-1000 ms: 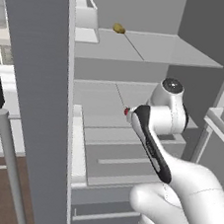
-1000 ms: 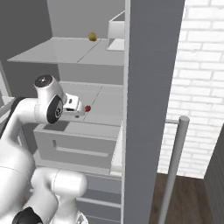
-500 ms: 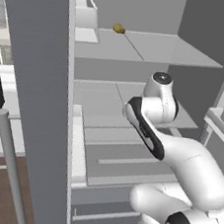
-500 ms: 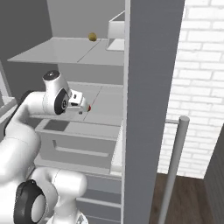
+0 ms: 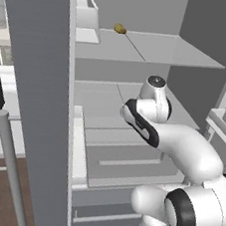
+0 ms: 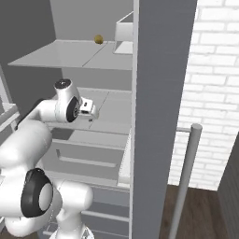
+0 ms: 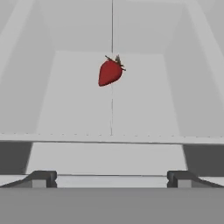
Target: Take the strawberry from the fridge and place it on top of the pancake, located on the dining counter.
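We see our hand (image 7: 111, 177) with its fingertips (image 7: 41, 178) spread wide and holding nothing, reaching into the open fridge (image 5: 138, 83) just above the middle shelf (image 7: 111, 113). The strawberry (image 7: 110, 71) lies ahead of the hand on that shelf, around its middle, apart from both fingertips. On the shelf above sit a small yellowish lump (image 5: 120, 29) and a white box (image 5: 87, 12).
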